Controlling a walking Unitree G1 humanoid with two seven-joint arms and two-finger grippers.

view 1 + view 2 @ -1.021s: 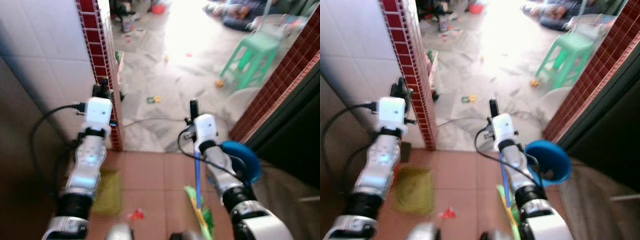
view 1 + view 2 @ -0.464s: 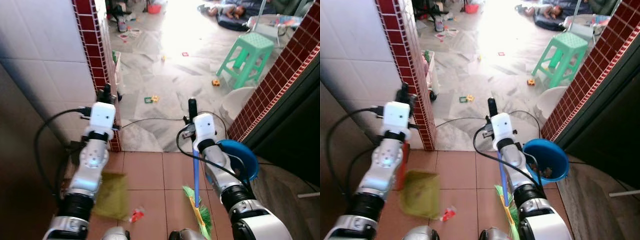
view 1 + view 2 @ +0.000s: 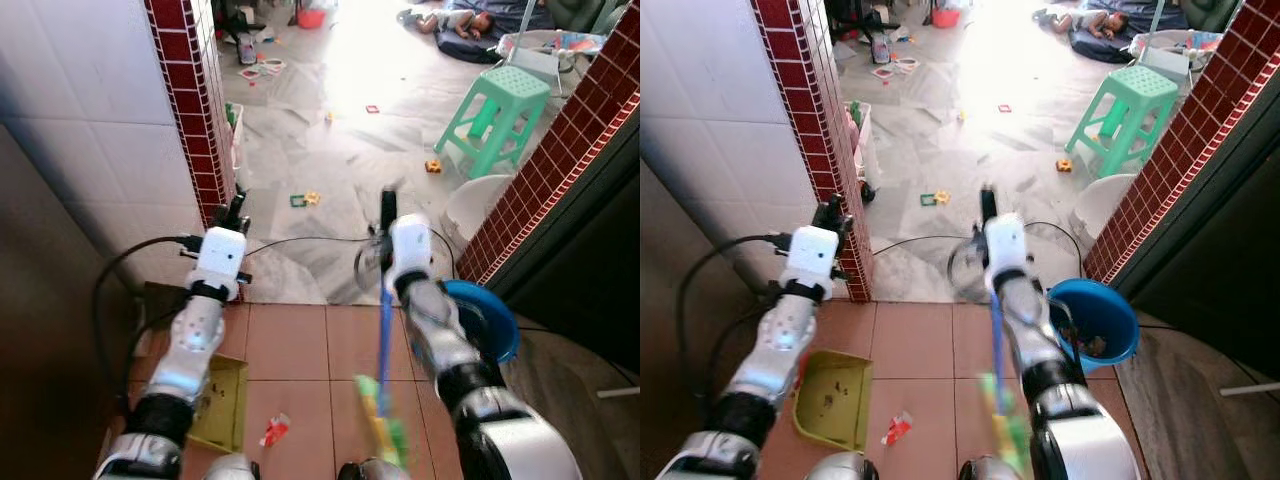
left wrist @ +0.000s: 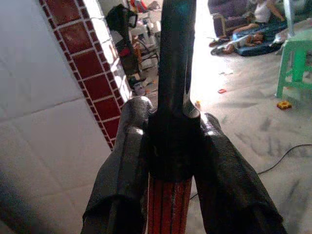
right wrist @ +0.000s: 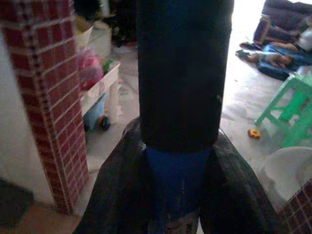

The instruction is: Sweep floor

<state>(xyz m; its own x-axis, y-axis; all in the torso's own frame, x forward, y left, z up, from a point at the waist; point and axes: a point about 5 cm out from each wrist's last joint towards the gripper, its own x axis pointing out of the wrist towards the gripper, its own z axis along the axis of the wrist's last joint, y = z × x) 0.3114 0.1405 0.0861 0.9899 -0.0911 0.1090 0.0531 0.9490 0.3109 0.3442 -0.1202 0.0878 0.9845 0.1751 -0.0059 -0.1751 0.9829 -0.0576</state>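
Observation:
My left gripper point(image 3: 235, 208) is shut on the dustpan's handle point(image 4: 169, 204), black above and ribbed red below. The yellow-green dustpan point(image 3: 830, 396) lies on the terracotta tiles by the left wall, with dark specks in it. My right gripper point(image 3: 388, 206) is shut on the broom's blue handle point(image 5: 176, 170) just under its black grip. The handle runs down to blurred green and yellow bristles point(image 3: 381, 430) near my feet. A red scrap of litter point(image 3: 271, 431) lies on the tiles between dustpan and bristles.
A red brick pillar point(image 3: 195, 110) stands left of the doorway and a brick wall point(image 3: 560, 160) to the right. A blue bucket point(image 3: 1097, 320) holding debris sits by my right arm. Beyond are a cable, scattered toys, a green stool point(image 3: 497, 112) and a person lying at the back.
The right arm and broom are now blurred, and the bristles have swung slightly left. The left gripper has moved right and lower, and the dustpan has settled sharp on the tiles.

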